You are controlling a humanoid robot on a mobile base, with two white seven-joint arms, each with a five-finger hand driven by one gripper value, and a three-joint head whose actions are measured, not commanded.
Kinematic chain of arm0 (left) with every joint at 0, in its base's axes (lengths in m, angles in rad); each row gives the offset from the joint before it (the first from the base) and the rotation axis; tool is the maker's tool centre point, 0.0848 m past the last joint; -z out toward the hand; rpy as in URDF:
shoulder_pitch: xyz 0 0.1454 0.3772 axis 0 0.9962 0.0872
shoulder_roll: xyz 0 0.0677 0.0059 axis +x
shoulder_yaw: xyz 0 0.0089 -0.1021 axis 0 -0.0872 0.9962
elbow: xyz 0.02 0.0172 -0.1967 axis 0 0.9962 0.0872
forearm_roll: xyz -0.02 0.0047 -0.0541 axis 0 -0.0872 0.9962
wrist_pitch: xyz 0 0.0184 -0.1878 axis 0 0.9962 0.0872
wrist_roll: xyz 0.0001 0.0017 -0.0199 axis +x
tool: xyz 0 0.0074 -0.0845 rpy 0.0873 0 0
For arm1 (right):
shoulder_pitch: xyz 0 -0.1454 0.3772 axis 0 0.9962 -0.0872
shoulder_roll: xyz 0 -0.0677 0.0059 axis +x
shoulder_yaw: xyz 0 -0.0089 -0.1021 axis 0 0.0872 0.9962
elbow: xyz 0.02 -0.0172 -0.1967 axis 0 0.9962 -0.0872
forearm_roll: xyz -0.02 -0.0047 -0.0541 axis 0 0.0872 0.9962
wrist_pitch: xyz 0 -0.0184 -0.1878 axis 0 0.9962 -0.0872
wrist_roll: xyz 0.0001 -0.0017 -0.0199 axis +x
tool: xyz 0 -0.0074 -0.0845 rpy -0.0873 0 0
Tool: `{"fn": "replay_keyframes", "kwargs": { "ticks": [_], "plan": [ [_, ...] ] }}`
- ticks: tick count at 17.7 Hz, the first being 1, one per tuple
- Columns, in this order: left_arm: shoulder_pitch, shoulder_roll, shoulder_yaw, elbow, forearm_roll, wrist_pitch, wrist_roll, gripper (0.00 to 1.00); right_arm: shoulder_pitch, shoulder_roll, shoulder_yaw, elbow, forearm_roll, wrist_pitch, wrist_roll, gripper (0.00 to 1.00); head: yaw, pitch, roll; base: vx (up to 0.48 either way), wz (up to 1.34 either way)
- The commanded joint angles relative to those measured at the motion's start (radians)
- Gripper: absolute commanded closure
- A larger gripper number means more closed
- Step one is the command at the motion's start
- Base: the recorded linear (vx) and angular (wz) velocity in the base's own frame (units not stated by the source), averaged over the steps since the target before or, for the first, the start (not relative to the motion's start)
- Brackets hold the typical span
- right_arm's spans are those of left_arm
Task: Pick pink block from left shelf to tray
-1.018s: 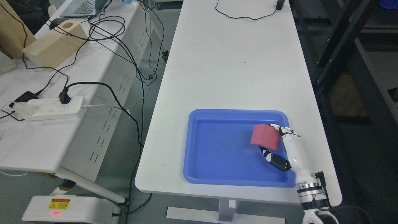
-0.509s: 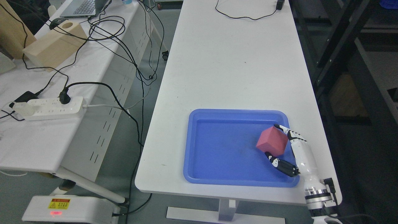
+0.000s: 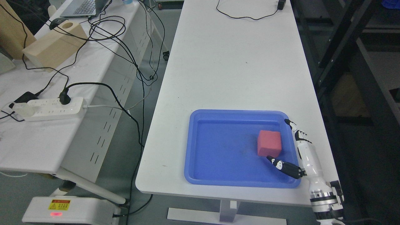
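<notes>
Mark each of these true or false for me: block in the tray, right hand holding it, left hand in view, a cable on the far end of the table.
1. The pink block sits inside the blue tray. True.
2. The right hand grips the block. False: its fingers are spread open beside the block and hold nothing.
3. The left hand shows in the picture. False: only the right arm is in view, entering at the lower right.
4. A black cable lies at the far end of the white table. True.
</notes>
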Motion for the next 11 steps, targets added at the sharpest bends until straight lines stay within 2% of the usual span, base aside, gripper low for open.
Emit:
{"fn": "replay_keyframes", "kwargs": {
  "ticks": [1,3,5,7,11],
  "plan": [
    [0.020,0.017,0.000,-0.017,0.000,0.000,0.000,0.00,0.001,-0.070,-0.008,0.000,-0.432,-0.040,0.005,0.01,0.0000,0.000,0.000,0.000,0.00],
    [0.020,0.017,0.000,-0.017,0.000,0.000,0.000,0.00,0.001,-0.099,-0.008,0.000,-0.565,-0.039,0.064,0.01,0.0000,0.000,0.000,0.000,0.00],
    [0.020,0.017,0.000,-0.017,0.000,0.000,0.000,0.00,0.001,-0.100,-0.008,0.002,-0.693,-0.034,0.179,0.01,0.0000,0.000,0.000,0.000,0.00],
    [0.020,0.017,0.000,-0.017,0.000,0.000,0.000,0.00,-0.004,-0.096,-0.008,0.002,-0.733,-0.039,0.257,0.00,0.0000,0.000,0.000,-0.011,0.00],
    [0.020,0.017,0.000,-0.017,0.000,0.000,0.000,0.00,-0.010,-0.064,-0.017,0.000,-0.805,-0.153,0.264,0.00,0.0000,0.000,0.000,-0.010,0.00]
  ]
}}
